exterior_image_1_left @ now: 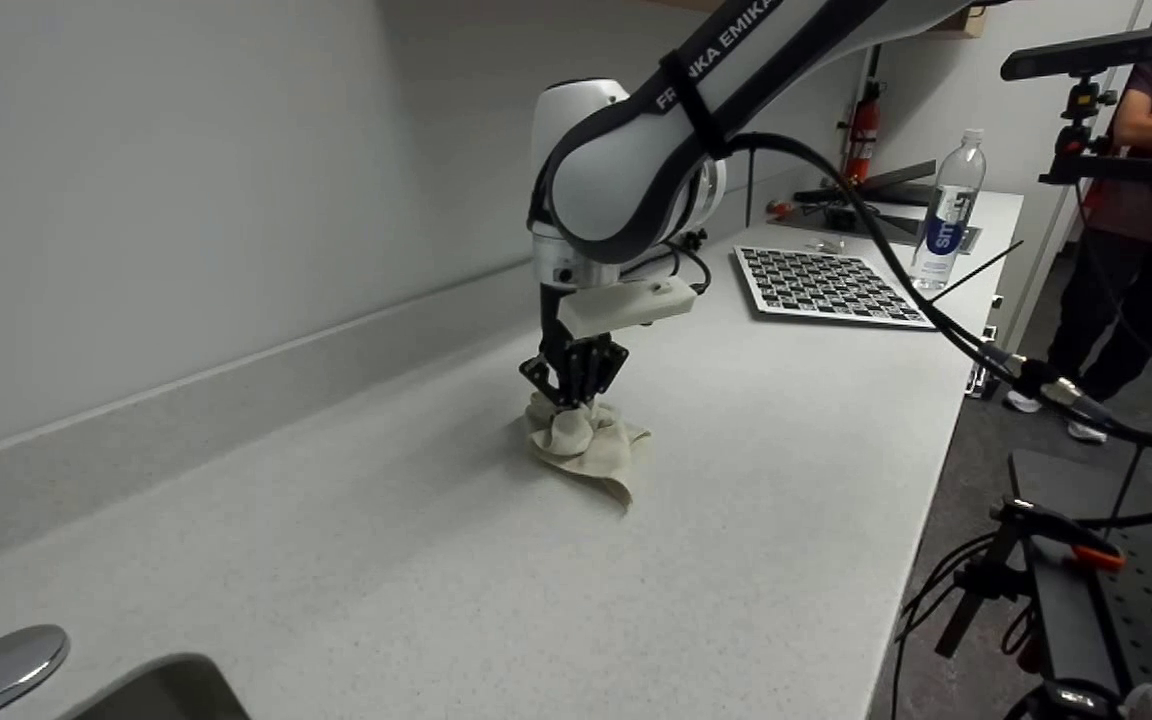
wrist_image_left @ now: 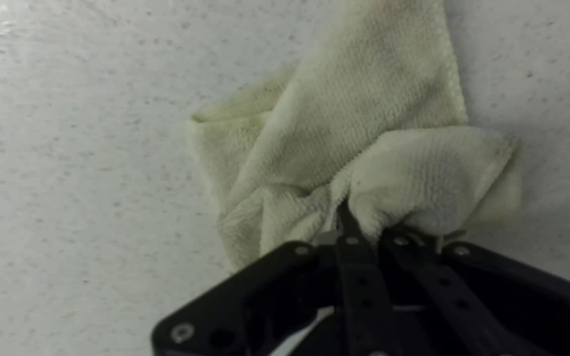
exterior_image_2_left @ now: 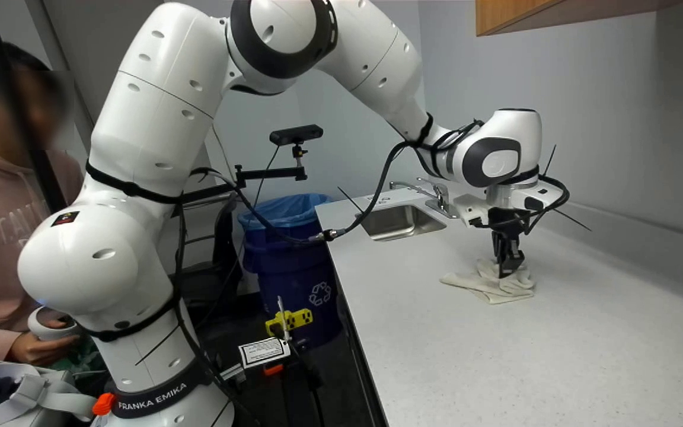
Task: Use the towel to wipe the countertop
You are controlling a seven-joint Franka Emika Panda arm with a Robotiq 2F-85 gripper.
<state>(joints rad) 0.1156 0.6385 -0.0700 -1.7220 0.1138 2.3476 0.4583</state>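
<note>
A cream towel lies crumpled on the pale speckled countertop. It also shows in an exterior view and fills the middle of the wrist view, with one part stretching to the top edge. My black gripper points down and is shut on a bunched fold of the towel; it also shows in an exterior view. In the wrist view, cloth is pinched between the close fingers of the gripper. The fingertips are partly hidden in the folds. The rest of the towel lies on the countertop.
A wall with a low backsplash runs along the counter. A sink and faucet are at one end. A checkered board and a water bottle stand toward the other end. Two people stand near the counter.
</note>
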